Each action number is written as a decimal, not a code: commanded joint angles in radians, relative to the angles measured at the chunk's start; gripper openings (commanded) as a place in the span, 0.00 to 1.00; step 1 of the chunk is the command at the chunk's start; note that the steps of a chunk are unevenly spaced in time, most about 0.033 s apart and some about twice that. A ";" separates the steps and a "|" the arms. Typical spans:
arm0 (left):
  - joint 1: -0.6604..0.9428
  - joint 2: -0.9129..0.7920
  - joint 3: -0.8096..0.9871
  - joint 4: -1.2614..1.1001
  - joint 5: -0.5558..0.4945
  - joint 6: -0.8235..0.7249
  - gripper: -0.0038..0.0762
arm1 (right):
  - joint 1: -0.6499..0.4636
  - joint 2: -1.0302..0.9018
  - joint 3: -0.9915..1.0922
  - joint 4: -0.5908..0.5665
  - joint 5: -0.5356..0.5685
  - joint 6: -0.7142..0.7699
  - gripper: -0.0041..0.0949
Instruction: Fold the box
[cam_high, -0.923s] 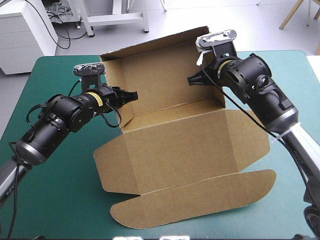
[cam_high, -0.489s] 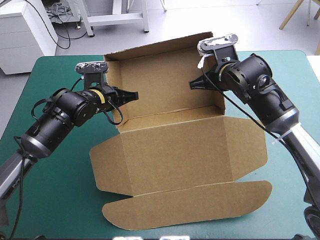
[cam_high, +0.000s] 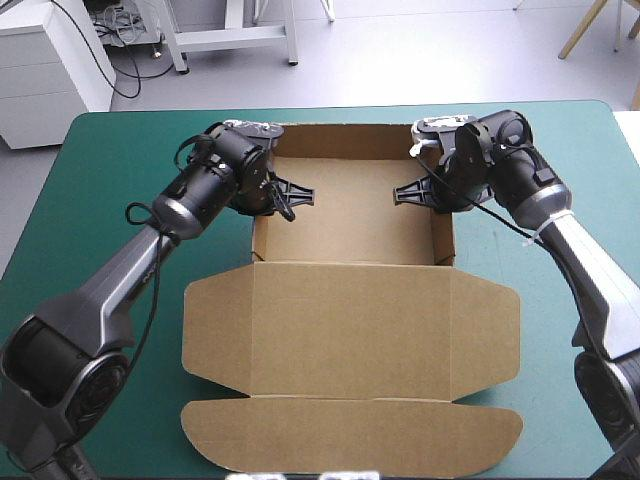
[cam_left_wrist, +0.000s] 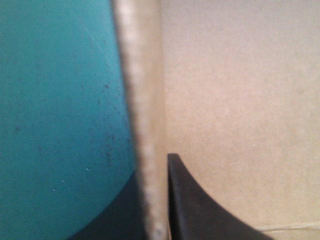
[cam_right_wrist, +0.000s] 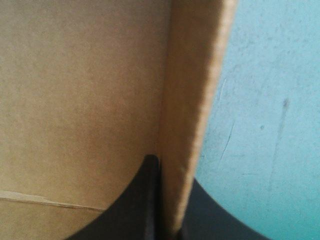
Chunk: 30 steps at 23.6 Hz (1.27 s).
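Teal-green covered surface (cam_high: 110, 150) carries the brown cut-board box (cam_high: 352, 320): an open tray toward the far edge, lid flat toward the near one. Its left wall is clamped in the left jaws, its right wall in the right jaws; the left arm (cam_high: 200, 195) and right arm (cam_high: 515, 180) bend inward over them. Likely step: seating the side walls. Next, a gentle release so neither springs out.

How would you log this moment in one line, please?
box: open tray, lid flat | left gripper: shut on box, left wall | right gripper: shut on box, right wall
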 joint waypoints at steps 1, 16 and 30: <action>0.000 0.029 -0.044 -0.040 -0.001 0.016 0.04 | -0.023 -0.031 0.042 0.090 -0.047 -0.057 0.03; 0.050 0.145 -0.044 -0.124 0.026 0.040 0.04 | -0.043 0.069 0.085 0.090 -0.171 -0.028 0.03; 0.050 0.145 -0.052 -0.128 0.010 0.103 0.66 | -0.043 0.069 0.085 0.088 -0.175 -0.041 0.86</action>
